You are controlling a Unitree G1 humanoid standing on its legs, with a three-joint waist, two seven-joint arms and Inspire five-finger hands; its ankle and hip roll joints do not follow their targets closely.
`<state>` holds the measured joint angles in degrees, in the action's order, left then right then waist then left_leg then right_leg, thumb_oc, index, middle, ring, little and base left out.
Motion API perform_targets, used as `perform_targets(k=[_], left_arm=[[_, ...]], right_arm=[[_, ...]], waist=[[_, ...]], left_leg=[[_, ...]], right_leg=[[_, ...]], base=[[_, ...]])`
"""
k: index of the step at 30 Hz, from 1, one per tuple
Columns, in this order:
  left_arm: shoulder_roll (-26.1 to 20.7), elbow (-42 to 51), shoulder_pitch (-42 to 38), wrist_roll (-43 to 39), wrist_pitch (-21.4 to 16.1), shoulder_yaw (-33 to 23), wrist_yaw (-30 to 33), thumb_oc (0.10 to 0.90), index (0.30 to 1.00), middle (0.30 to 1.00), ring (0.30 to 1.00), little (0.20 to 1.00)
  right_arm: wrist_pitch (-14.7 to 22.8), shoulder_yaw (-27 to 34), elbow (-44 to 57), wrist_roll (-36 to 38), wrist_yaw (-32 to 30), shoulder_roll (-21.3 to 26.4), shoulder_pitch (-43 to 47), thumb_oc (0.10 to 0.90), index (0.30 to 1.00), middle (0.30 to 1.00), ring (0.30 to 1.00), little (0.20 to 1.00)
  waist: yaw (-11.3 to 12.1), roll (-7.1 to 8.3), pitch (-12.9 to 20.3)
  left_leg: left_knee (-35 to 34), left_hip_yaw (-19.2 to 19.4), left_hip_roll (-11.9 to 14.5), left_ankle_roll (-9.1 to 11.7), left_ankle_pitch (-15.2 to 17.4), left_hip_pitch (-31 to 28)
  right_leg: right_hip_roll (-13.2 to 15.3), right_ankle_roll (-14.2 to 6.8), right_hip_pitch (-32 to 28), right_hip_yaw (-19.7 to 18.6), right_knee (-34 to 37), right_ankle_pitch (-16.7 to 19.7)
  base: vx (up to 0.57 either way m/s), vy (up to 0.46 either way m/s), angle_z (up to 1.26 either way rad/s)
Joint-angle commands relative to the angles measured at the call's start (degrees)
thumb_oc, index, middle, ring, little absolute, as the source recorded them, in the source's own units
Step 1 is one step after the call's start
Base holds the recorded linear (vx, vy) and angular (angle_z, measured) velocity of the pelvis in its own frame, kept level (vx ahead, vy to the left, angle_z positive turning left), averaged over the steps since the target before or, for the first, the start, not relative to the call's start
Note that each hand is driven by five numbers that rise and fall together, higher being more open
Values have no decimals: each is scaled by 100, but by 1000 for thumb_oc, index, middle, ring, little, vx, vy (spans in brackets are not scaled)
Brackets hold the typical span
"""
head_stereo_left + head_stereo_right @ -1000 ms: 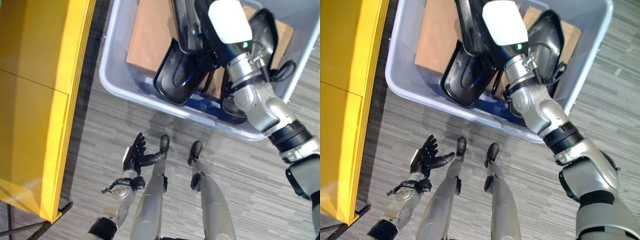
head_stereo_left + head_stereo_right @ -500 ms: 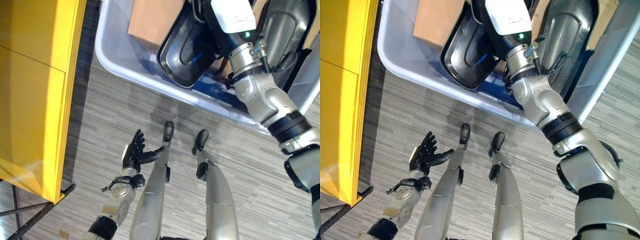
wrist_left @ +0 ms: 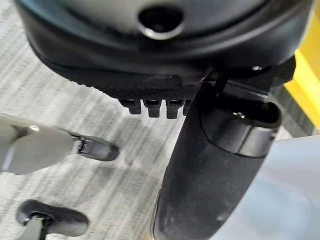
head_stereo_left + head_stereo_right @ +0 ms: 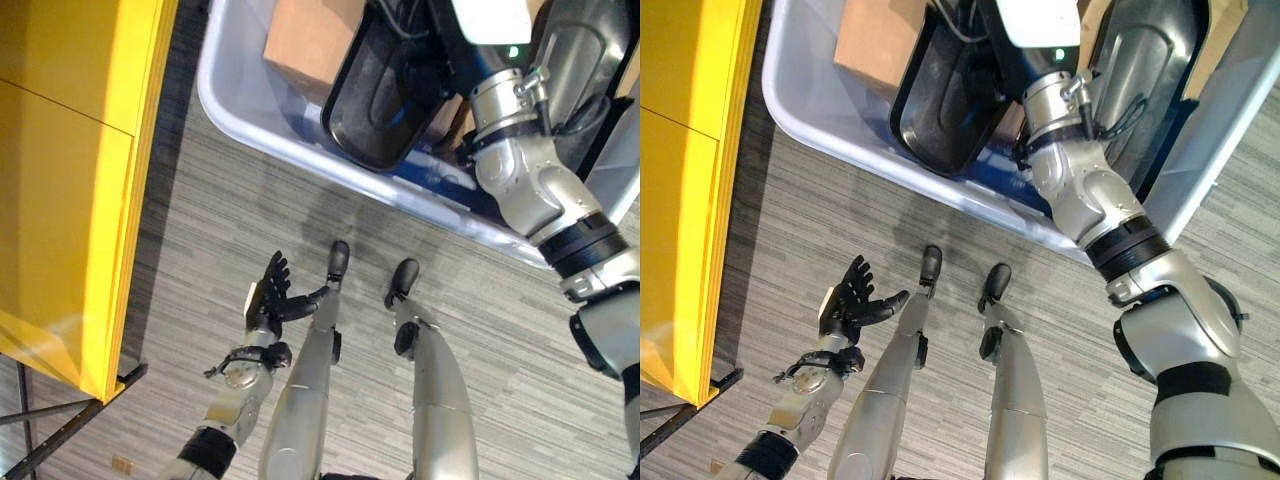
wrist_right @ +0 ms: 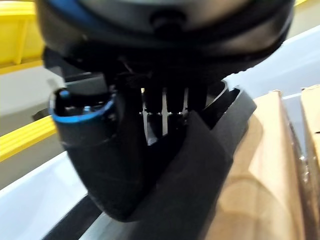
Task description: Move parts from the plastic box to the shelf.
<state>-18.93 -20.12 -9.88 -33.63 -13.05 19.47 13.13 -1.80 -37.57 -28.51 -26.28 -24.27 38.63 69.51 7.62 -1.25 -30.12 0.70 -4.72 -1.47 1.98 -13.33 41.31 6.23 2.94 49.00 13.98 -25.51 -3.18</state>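
Observation:
A pale grey plastic box [image 4: 262,132] stands on the floor ahead, holding black moulded parts and a cardboard carton [image 4: 312,38]. My right arm reaches into it. In the right wrist view my right hand [image 5: 90,150] has its fingers curled over the rim of a black tray-like part [image 4: 385,95], with the thumb on the near side of that part [image 5: 185,195]. A second black part [image 4: 585,50] leans at the box's right side. My left hand [image 4: 268,300] hangs low beside me, open and holding nothing. The yellow shelf [image 4: 70,180] stands at the left.
Grey plank flooring lies between the shelf and the box. A dark metal leg [image 4: 60,450] of the shelf's frame shows at the lower left. More cardboard [image 5: 265,165] lies right beside the gripped part.
The whole picture has shifted, so the camera moved. My right hand has come down and is closing on the black part in the box. The left hand hangs much as before.

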Motion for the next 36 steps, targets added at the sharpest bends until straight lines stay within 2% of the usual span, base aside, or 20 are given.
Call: perform_targets(k=[1,12,15,25,30,32,33,36], left_arm=[[-112,199,203,-119,-250,-47,21,900,1000,1000,1000,1000],[-52,27,232,-55,-155,-31,-96,900,1000,1000,1000,1000],[-61,-34,266,5,-119,-30,-144,900,1000,1000,1000,1000],[-189,-209,507,188,45,-78,-455,900,1000,1000,1000,1000],[-296,-136,704,279,139,-169,-641,900,1000,1000,1000,1000],[-299,-203,790,373,219,-200,-755,900,1000,1000,1000,1000],[-302,-201,799,375,219,-193,-757,900,1000,1000,1000,1000],[-266,-205,886,445,283,-194,-850,900,1000,1000,1000,1000]], right_arm=[[262,33,688,-10,-278,186,160,400,300,300,300,300],[444,559,1563,-118,-271,193,-707,400,300,300,300,300],[492,633,1733,-169,-227,249,-900,400,300,300,300,300],[690,860,2404,-213,26,487,-1346,400,300,300,300,300],[817,1053,2768,-171,275,550,-1722,400,300,300,300,300],[909,1231,3032,-102,426,617,-2098,400,300,300,300,300],[905,1248,3054,-102,436,620,-2127,400,300,300,300,300],[988,1491,3220,67,543,567,-2623,400,300,300,300,300]], waist=[[12,118,32],[-24,233,33],[-28,256,169],[-149,222,973],[-293,244,1467],[-434,250,1765],[-426,251,1768],[-555,228,2045]], left_leg=[[302,507,-51,-110,925,-634],[-78,544,-25,-61,854,-1832],[-196,556,-13,-49,840,-2179],[-556,557,11,-55,804,-3116],[-570,609,55,-57,856,-3431],[-570,674,81,-67,889,-3600],[-570,677,83,-67,893,-3609],[-570,749,91,-95,938,-3785]], right_leg=[[-56,-679,-1127,-390,1301,482],[-80,-727,-2224,-376,1497,538],[-74,-733,-2517,-357,1535,513],[-72,-763,-3342,-364,1709,409],[-127,-792,-3690,-416,1866,418],[-166,-807,-3874,-485,1935,437],[-169,-807,-3887,-487,1946,441],[-226,-812,-4069,-597,2046,478]], base=[[-35,8,0],[-44,5,-2],[-2,3,-2],[6,4,-2],[34,-12,-4],[68,-23,-5],[58,-12,-8],[54,-9,-4]])
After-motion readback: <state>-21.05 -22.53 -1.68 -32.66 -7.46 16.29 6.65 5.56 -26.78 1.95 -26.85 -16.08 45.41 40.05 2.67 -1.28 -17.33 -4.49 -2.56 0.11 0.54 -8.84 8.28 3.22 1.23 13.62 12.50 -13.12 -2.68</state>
